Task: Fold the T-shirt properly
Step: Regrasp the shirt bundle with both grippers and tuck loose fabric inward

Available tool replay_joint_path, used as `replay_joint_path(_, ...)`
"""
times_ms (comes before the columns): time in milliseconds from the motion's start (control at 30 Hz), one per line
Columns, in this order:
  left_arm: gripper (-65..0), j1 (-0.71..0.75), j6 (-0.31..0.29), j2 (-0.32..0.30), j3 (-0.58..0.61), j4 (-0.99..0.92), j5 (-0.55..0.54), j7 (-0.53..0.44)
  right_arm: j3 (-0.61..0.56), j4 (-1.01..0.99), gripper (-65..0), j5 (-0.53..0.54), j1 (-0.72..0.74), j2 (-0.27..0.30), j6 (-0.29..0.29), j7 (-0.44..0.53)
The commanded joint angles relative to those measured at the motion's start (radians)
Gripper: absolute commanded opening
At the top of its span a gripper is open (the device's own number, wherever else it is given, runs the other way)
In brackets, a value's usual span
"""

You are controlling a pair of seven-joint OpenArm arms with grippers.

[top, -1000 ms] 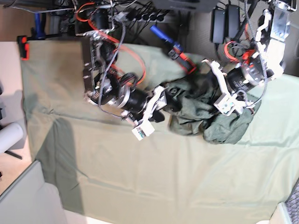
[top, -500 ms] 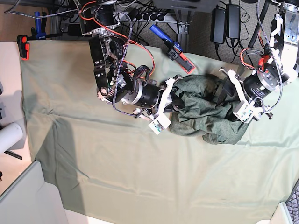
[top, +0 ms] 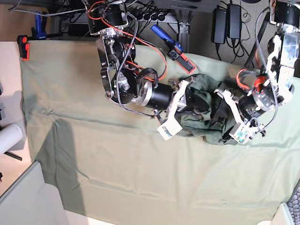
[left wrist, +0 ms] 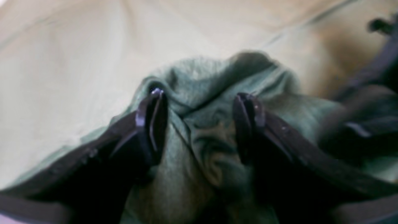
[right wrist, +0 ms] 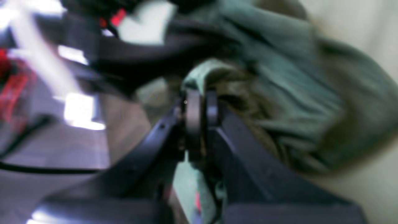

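Pale light-green table cloth [top: 140, 173] covers the whole work surface, wrinkled in long shallow creases, and on its far right half lies the T-shirt [top: 206, 131], a dark heathered grey-green knit garment bunched into a crumpled heap between the two arms rather than spread flat. At the heap's left edge in the base view the right gripper [right wrist: 199, 102] is clenched on a raised fold of the T-shirt's fabric, its two dark fingers pressed together with cloth pinched between them. At the heap's right edge the left gripper [left wrist: 199, 124] stands released, its dark fingers [left wrist: 152, 124] spread wide and pushed down into the folds, with a ridge of knit bulging up in the gap. Beyond the cloth's far edge, black power bricks [top: 225, 23], tangled cables and a blue-handled clamp [top: 164, 40] sit behind the table.
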Motion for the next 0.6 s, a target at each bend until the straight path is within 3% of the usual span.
replay_joint_path(0, -27.6, -0.038, 0.004, -0.005, 0.000, -0.016, -0.013, -0.026, 0.001, 0.016, -65.0, 0.029, 0.018, -0.027, 0.013, 0.023)
replay_joint_path(300, -27.6, -0.144, 0.004, -0.005, 0.000, -0.102, -0.037, -0.025, -0.021, 0.016, -65.0, -0.045, 0.018, -0.179, 0.012, 0.024)
replay_joint_path(567, -27.6, -0.147, 0.004, -0.008, -0.007, -0.101, -0.066, -0.014, -0.112, 0.016, -65.0, -0.109, 0.018, -0.189, 0.012, 0.072)
